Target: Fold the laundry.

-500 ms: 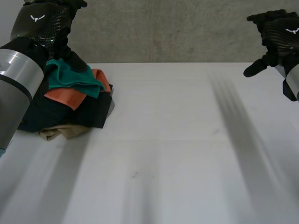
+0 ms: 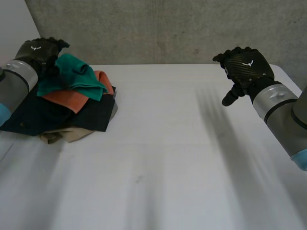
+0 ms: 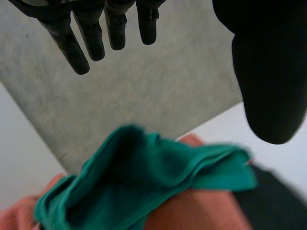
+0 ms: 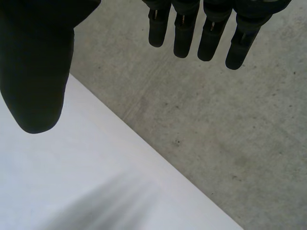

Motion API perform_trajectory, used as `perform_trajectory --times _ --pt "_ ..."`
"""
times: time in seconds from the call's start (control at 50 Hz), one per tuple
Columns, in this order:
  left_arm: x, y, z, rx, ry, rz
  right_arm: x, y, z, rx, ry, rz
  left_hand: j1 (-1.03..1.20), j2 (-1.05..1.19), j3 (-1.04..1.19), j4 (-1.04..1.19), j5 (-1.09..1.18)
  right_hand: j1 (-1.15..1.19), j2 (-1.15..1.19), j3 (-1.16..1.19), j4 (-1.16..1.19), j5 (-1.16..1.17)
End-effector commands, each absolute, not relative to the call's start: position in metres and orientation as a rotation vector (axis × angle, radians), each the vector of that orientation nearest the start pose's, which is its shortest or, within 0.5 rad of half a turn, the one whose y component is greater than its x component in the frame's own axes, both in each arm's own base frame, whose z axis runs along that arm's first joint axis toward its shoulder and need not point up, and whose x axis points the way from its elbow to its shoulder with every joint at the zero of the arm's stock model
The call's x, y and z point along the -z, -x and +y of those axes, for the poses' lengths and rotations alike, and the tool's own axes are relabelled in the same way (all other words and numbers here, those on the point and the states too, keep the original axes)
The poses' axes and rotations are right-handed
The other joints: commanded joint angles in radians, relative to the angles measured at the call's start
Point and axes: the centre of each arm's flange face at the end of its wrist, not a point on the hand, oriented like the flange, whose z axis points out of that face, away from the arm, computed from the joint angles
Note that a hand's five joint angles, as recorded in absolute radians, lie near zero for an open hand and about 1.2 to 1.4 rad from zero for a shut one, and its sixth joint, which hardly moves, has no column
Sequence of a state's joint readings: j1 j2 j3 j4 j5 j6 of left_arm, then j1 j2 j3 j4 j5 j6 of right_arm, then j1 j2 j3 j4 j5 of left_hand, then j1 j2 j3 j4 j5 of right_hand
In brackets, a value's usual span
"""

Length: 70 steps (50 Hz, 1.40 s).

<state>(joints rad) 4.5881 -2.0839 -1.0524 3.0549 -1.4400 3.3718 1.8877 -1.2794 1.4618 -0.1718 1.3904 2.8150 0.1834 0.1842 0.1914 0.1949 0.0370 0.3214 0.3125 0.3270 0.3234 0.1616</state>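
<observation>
Left robot hand [image 2: 41, 51], right robot hand [image 2: 244, 67] relaxed; perhaps four piled cloths [image 2: 69, 101]

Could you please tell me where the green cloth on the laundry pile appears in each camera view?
Head view: the green cloth tops the pile, beside the left hand.
Left wrist view: the green cloth lies under the left hand's open fingers, on the orange cloth.
Right wrist view: the right hand hangs over the table edge.
Shared landmark: the white table's edge against the grey concrete.
</observation>
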Motion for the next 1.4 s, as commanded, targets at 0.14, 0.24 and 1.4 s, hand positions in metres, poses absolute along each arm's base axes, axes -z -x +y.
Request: perform_trajectory --times 0.14,0.24,1.4 --pt "-0.203 0.168 -0.470 1.963 -0.644 2.166 -0.246 -0.258 -0.308 2.092 0.905 2.001 -0.009 -0.010 -0.017 -0.020 -0.037 0.059 0.068 0.053 0.057 0.044" --pt "-0.203 0.169 -0.480 1.955 -0.664 2.083 -0.245 -0.257 -0.310 2.103 0.923 2.010 1.085 1.084 1.077 1.073 1.056 0.062 0.071 0.056 0.060 0.047" --pt "-0.296 0.289 -0.288 2.292 -1.139 2.231 -0.239 -0.280 -0.295 1.959 0.949 2.021 0.001 0.000 -0.007 -0.011 -0.027 -0.006 0.003 -0.011 -0.008 -0.020"
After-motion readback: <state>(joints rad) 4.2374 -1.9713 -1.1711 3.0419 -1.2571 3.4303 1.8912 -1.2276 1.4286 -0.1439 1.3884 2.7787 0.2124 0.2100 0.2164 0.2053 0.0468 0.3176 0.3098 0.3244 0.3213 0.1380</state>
